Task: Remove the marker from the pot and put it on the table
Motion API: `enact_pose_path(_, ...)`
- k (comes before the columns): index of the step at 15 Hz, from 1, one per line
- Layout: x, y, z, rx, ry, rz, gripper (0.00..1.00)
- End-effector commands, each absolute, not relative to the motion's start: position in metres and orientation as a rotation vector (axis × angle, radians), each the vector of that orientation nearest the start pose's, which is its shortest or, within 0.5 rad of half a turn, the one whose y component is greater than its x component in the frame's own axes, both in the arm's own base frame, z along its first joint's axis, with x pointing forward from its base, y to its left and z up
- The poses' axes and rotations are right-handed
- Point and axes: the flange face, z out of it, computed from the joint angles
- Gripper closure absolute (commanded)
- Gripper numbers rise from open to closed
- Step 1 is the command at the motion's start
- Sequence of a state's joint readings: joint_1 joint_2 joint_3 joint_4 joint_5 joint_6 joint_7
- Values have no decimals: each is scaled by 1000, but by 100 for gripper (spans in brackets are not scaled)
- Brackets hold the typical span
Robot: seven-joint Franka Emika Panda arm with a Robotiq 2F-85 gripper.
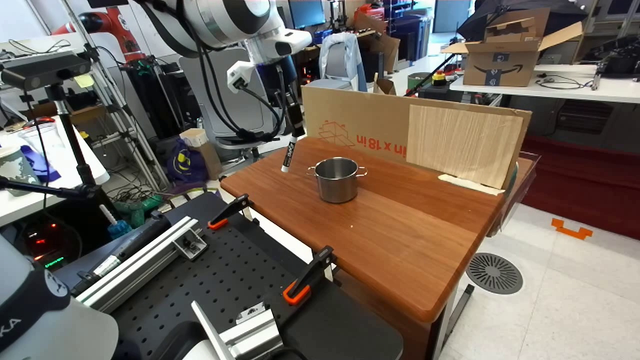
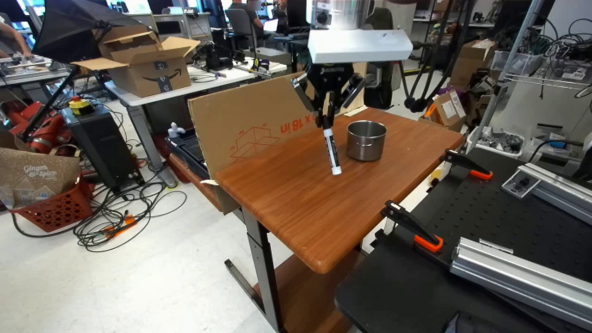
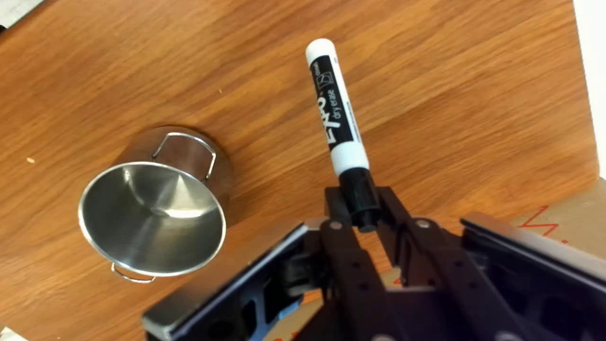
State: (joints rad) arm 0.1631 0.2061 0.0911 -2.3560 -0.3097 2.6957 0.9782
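The marker is a black and white stick, seen in both exterior views (image 1: 288,155) (image 2: 331,152) and in the wrist view (image 3: 334,102). My gripper (image 1: 298,129) (image 2: 326,119) (image 3: 362,201) is shut on its black cap end. The marker hangs slightly tilted over the table (image 1: 395,240) (image 2: 291,203) (image 3: 265,66), outside the pot. Its white end points down; I cannot tell its gap to the wood. The shiny steel pot (image 1: 337,186) (image 2: 365,144) (image 3: 151,222) stands upright beside the marker, with two wire handles. The visible inside of the pot holds nothing.
A cardboard board (image 1: 360,117) (image 2: 259,125) stands upright along a table edge, with a plywood sheet (image 1: 460,145) against it. Black clamps with orange pads (image 1: 310,275) (image 2: 411,226) grip the edge next to the black workbench (image 1: 220,285) (image 2: 416,282).
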Motion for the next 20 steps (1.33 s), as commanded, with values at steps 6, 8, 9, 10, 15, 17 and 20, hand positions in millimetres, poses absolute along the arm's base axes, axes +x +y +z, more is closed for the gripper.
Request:
enact_pose_path(6, 561, 163, 217, -3156, 650, -313, 95)
enact_pose_path(8, 568, 167, 206, -3170, 635, -307, 95)
enact_pose_path(9, 571, 169, 200, -3178, 630, -307, 95)
enact_pose_path(10, 573, 171, 193, -3186, 626, -299, 95)
enact_pose_path(15, 583, 174, 167, -3222, 596, -276, 95)
enact_pose_path(17, 587, 175, 160, -3237, 576, -267, 95)
enact_pose_path(20, 592, 177, 148, -3253, 554, -251, 95)
